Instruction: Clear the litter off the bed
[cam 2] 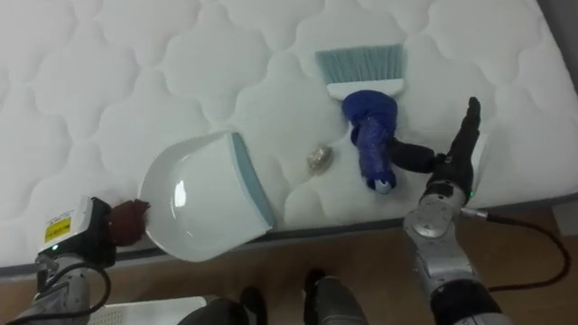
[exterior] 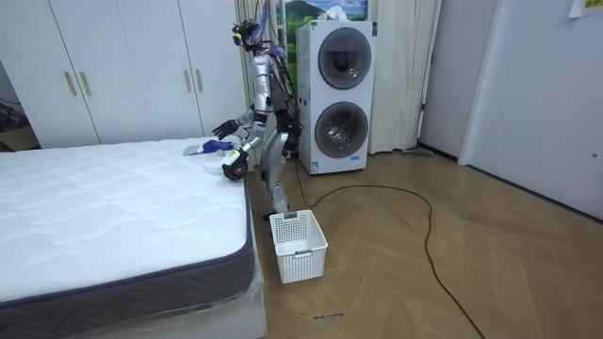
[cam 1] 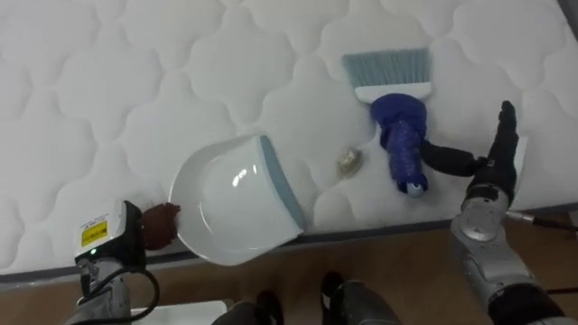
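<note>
**Left eye view:** brush point(cam 1: 395, 108) lies flat on the bed point(cam 1: 135, 81). Its pale bristles point away from the robot and its blue handle points back toward the near edge. Right hand point(cam 1: 495, 161) sits just right of the handle with nothing in it: fingers straight, pointing up the bed, thumb out left toward the handle's lower end. Thumb tip is either on the handle or just beside it, can't tell which.

Small crumpled scrap point(cam 1: 349, 161) sits on the bed between the brush handle and the dustpan point(cam 1: 237, 200), clear of both. The dustpan is white with a grey-blue lip. The lip faces the scrap and the rear of the pan hangs over the near edge. Left hand point(cam 1: 122, 230) is at the dustpan's left rear, next to a dark reddish piece. Its fingers aren't readable, so can't tell whether it has hold of anything.

**Right eye view:** same layout. The right forearm comes up from below the bed edge, over the wood floor point(cam 2: 533, 262).

**Room view:** robot stands at the bed's side near the far corner, bent forward, both arms out over the mattress.
- Right hand is the farther one, fingers spread, next to the brush.
- Left hand is lower, at the bed's edge.
- White basket point(exterior: 299, 247) stands on the floor beside the bed, near the robot's feet.
- Stacked washers point(exterior: 339, 94) are behind the robot.
- White wardrobe point(exterior: 122, 66) runs along the back wall.
</note>
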`<state>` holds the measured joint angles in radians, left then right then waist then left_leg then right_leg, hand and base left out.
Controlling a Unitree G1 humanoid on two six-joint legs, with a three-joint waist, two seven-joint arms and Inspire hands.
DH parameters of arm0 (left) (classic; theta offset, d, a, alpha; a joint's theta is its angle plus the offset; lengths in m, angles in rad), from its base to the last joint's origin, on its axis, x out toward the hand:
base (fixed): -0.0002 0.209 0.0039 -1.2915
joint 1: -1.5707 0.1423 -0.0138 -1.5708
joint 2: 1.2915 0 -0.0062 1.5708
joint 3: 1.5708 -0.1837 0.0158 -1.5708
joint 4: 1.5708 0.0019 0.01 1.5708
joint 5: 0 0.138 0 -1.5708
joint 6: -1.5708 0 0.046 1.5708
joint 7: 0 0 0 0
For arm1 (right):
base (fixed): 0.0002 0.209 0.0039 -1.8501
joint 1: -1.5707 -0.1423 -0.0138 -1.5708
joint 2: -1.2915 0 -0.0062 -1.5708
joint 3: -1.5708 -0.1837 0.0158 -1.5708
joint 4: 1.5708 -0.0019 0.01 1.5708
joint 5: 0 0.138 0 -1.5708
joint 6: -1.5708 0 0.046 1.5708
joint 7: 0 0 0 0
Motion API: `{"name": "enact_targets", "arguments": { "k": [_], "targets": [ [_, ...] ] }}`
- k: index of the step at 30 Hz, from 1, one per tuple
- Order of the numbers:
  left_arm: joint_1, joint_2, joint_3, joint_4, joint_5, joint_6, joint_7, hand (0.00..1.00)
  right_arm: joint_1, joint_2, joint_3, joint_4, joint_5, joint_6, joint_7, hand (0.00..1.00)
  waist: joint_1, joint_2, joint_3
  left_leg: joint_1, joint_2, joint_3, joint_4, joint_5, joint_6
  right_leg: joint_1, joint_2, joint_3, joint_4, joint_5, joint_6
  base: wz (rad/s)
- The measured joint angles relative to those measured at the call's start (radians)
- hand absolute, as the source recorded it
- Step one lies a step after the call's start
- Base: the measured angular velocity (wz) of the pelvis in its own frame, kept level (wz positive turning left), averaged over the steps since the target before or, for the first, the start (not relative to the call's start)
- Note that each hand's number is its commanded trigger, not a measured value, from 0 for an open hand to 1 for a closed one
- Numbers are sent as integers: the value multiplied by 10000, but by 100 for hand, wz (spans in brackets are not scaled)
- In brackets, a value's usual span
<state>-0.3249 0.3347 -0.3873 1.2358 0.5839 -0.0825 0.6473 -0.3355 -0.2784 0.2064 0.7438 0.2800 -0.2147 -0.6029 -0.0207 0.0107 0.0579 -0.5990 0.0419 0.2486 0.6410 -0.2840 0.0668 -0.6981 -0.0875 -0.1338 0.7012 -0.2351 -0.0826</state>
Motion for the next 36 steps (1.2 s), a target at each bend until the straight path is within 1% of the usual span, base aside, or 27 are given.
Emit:
{"name": "enact_targets", "arguments": {
  "k": [4,6,11,14,19,22,27,32,34,36],
  "targets": [
    [-8,-6,7,-3,2,99,0,100,-139,3,62,-6,85,0,494,0,82,12,12,-12,8,-31,62,-32,18,12,-19,-39,60,-14,-1,2],
    [-12,-15,6,-14,0,103,0,100,-140,6,67,-6,134,0,637,0,156,47,34,-14,25,-35,126,-52,18,18,-23,-53,100,-31,-12,0],
    [-29,-105,7,-84,-6,111,-2,100,-167,11,80,-5,576,0,1137,0,313,230,143,-36,29,-54,143,-54,19,6,-31,-82,120,-36,-21,0],
    [-29,-105,6,-81,-6,115,-3,100,-232,12,123,-4,1025,0,1371,0,331,241,146,-39,30,-55,140,-53,15,-1,-35,-94,134,-52,-45,0],
    [-29,-127,4,-83,-3,193,-3,100,-436,14,123,35,1531,-1,1438,0,331,241,144,-34,25,-54,139,-53,14,12,-40,-97,130,-56,-41,0],
    [-27,-135,1,-83,-5,217,-3,100,-586,28,123,272,1589,-1,1564,0,327,241,143,-25,18,-54,141,-53,15,25,-52,-106,133,-56,-39,0],
    [-24,-147,1,-82,-2,321,-2,100,-593,36,124,368,1644,-1,1692,0,317,237,142,-22,20,-53,146,-52,15,27,-53,-108,142,-56,-39,0],
    [-30,-146,-56,-92,-38,389,-3,100,-771,45,260,1489,1522,1,1691,0,275,237,142,-38,12,-59,146,-52,15,20,-58,-106,141,-58,-35,0],
    [-31,-146,-70,-110,-28,410,-4,100,-822,40,279,1539,1497,-6,1689,0,267,233,140,-59,12,-70,145,-52,15,8,-59,-116,140,-60,-33,2],
    [-32,-148,-95,-276,-21,519,-20,100,-1032,40,289,1931,1386,-2,1705,0,248,234,140,-99,15,-95,161,-53,15,2,-86,-196,137,-61,-36,10]
  ]
}}
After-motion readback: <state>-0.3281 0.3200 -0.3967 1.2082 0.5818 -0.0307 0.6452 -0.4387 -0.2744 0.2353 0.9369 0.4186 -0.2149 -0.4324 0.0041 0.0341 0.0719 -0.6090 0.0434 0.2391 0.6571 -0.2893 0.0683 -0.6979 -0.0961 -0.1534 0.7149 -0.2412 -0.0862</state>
